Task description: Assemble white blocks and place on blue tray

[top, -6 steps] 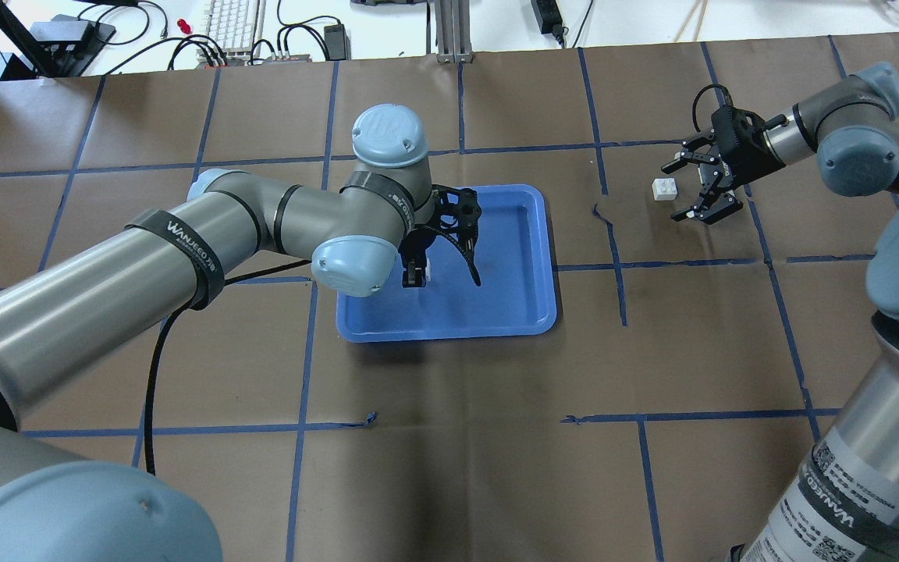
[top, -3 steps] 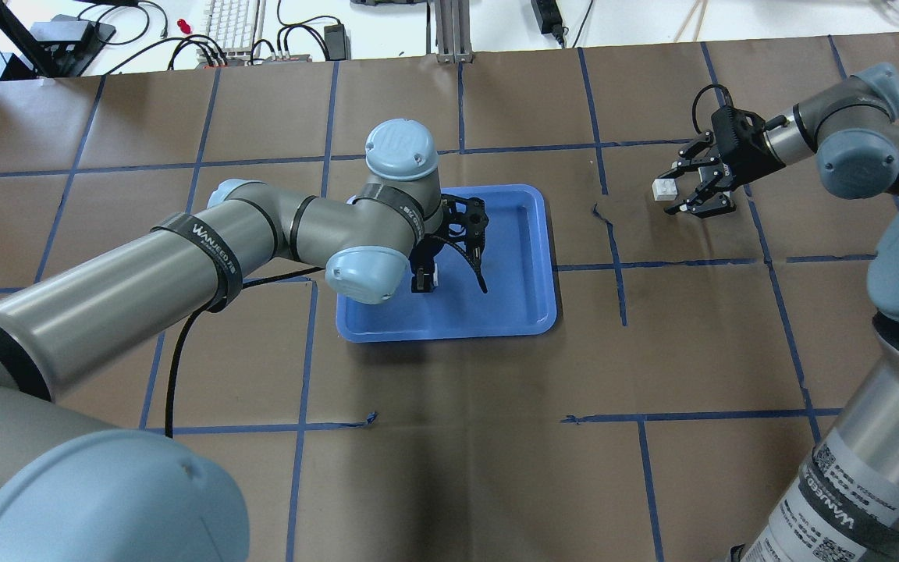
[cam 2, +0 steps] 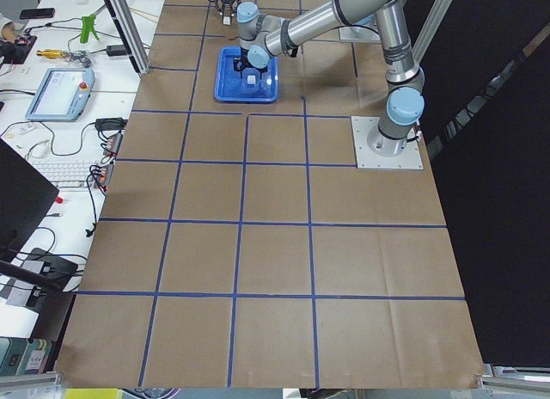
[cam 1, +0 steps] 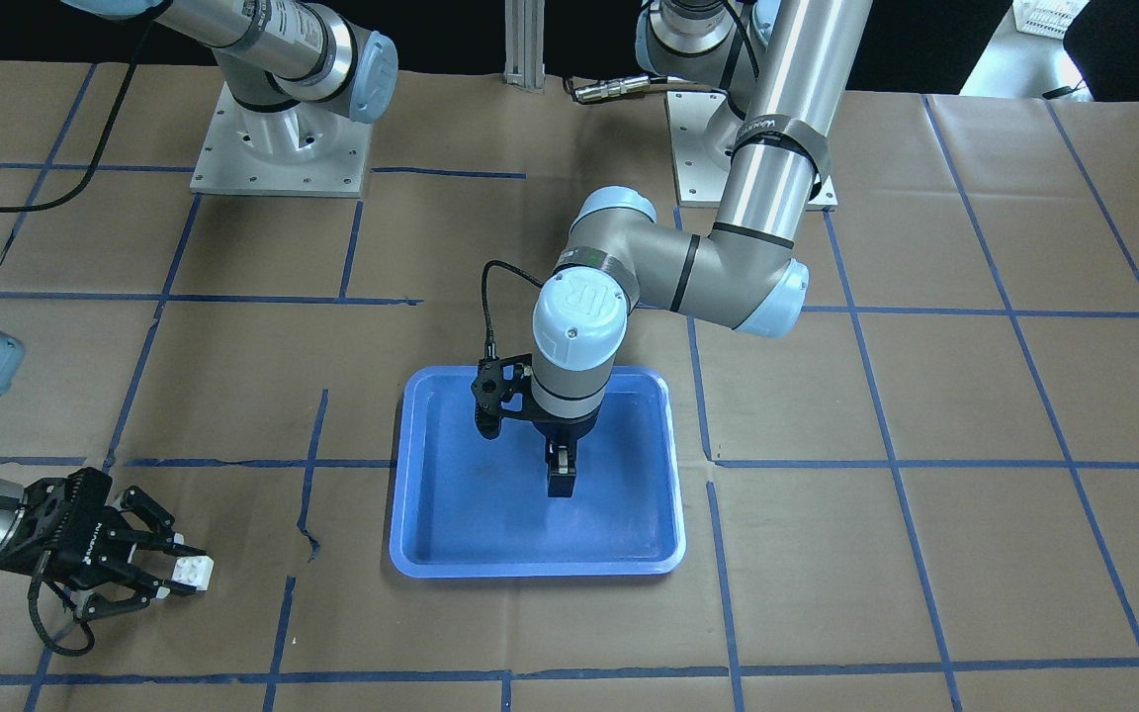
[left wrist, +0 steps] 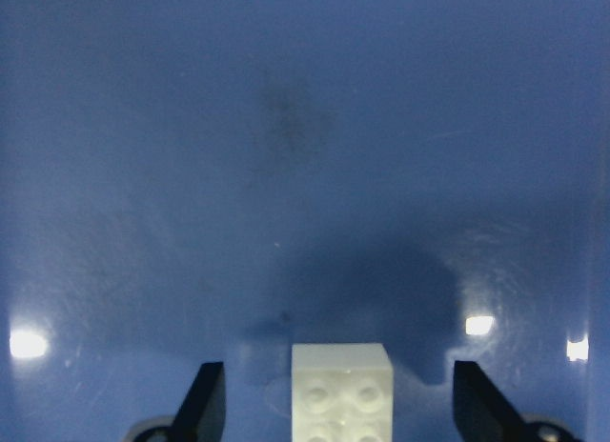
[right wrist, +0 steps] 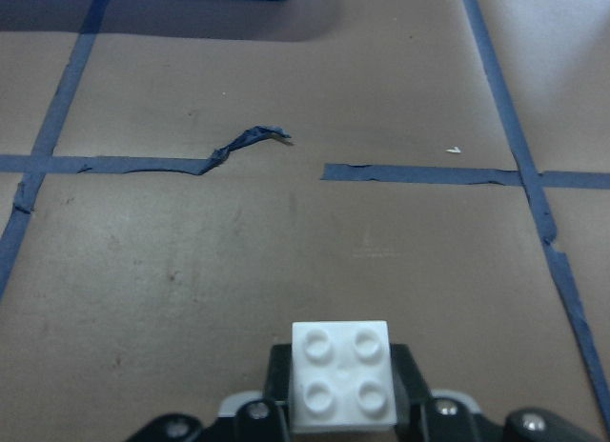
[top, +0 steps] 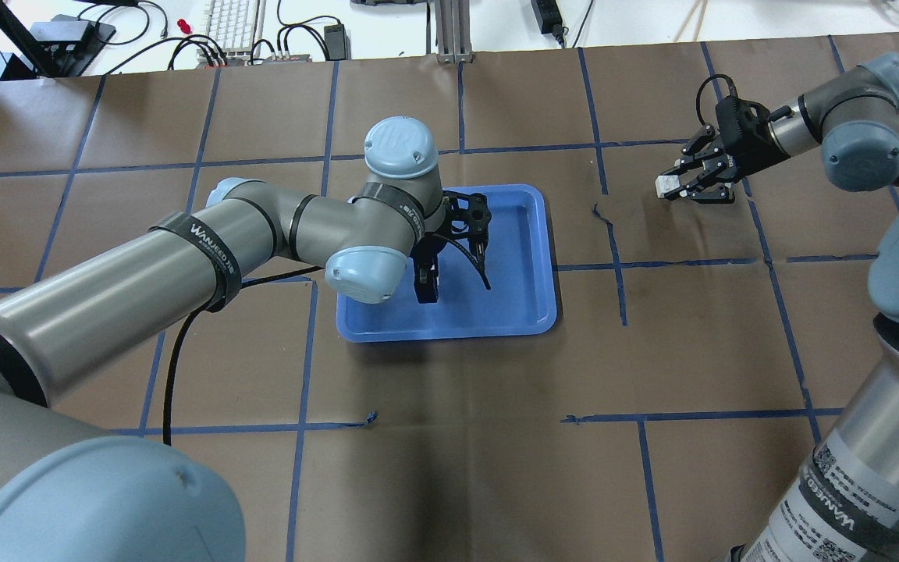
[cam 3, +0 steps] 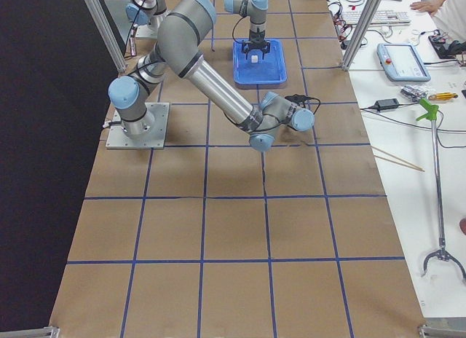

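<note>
Right gripper has clamped one white block; best carry it level toward nine o'clock, onto the other block, which the left gripper straddles wide.

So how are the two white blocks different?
The left block is in the tray; the right block is off it, over brown paper. The left claw is open around the left block, not touching; the right claw is shut on the right block. Both are small, white and studded.
</note>
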You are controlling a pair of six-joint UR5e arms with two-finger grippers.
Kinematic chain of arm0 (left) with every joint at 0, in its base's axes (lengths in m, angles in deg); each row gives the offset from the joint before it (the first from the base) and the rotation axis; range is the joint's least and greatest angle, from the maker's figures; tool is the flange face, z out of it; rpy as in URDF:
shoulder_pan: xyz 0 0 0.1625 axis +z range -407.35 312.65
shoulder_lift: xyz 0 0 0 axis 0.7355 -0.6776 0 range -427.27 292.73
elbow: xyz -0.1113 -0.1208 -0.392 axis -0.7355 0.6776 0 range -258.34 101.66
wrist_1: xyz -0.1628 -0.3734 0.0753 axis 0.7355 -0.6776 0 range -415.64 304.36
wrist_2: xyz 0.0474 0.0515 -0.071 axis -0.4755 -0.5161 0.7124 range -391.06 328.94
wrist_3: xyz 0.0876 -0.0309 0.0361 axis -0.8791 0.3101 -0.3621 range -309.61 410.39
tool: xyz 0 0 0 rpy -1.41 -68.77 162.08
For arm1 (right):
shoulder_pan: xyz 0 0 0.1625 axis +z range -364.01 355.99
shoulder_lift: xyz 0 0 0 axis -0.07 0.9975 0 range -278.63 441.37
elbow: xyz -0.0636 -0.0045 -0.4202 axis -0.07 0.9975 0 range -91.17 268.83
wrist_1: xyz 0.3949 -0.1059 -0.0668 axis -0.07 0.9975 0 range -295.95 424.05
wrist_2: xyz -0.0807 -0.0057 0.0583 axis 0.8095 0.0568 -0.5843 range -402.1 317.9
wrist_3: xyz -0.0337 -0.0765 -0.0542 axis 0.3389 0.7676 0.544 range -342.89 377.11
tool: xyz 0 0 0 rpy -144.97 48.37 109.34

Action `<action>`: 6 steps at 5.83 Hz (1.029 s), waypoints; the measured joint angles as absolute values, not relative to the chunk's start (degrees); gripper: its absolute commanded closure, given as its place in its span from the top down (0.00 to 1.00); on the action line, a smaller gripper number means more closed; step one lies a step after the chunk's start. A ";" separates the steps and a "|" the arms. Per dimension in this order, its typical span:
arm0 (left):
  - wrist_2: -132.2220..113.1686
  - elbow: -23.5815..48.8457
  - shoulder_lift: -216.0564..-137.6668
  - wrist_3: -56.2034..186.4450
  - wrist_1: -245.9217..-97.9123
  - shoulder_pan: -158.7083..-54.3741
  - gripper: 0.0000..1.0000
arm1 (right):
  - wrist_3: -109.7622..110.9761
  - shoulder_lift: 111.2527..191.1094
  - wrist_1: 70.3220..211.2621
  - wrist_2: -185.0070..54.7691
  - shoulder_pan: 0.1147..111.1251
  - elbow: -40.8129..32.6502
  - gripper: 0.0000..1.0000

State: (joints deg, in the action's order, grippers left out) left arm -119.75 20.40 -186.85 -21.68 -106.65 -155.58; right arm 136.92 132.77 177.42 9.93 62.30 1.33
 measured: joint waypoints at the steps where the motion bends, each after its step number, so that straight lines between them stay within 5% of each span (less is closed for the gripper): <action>1: -119.78 19.41 -184.06 -21.09 -110.89 -155.24 0.99 | 136.64 133.93 176.76 10.01 62.58 2.49 0.27; 6: -120.61 13.11 -165.42 6.67 -140.67 -148.28 0.99 | 129.17 145.29 177.29 8.59 72.95 -8.96 0.27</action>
